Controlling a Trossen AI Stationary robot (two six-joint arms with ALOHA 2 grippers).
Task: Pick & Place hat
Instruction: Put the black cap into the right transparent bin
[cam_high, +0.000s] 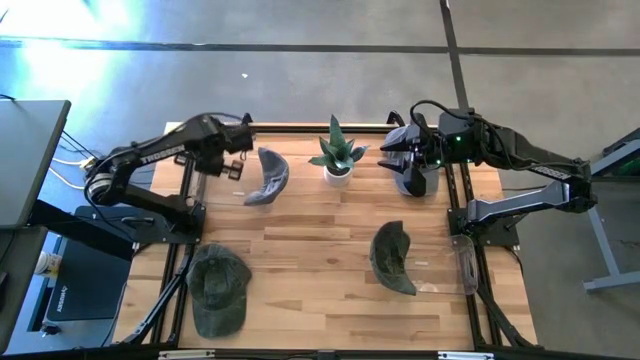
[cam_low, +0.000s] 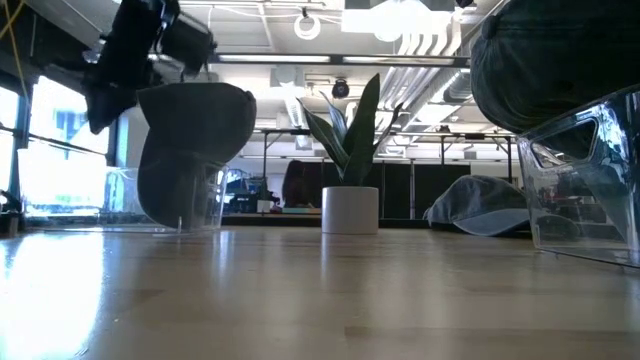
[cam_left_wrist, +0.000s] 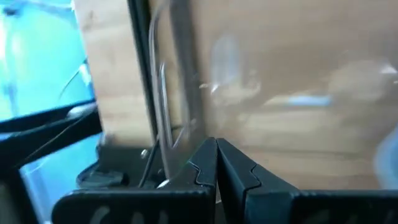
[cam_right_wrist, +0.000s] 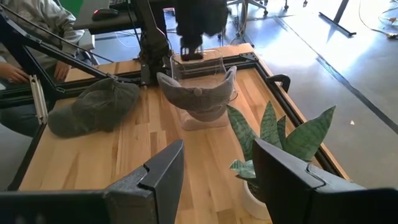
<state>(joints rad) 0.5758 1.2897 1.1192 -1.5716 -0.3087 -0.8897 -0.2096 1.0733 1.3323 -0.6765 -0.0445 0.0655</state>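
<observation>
Hovering at the far left of the wooden surface (cam_high: 320, 250), the left pincer (cam_high: 238, 160) is sitting fully closed beside a grey hat (cam_high: 268, 177) draped on a clear stand (cam_right_wrist: 205, 74). The right pincer (cam_high: 400, 160) is waiting open, empty, far right near the potted plant (cam_high: 337, 155). Next comes picking up the near-left cap. Two soft olive caps (cam_high: 218, 288) are lying nearer.

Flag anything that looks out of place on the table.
The green cap at the near left corner lies directly on the table. Two other caps sit on clear stands; nothing is spilled.
</observation>
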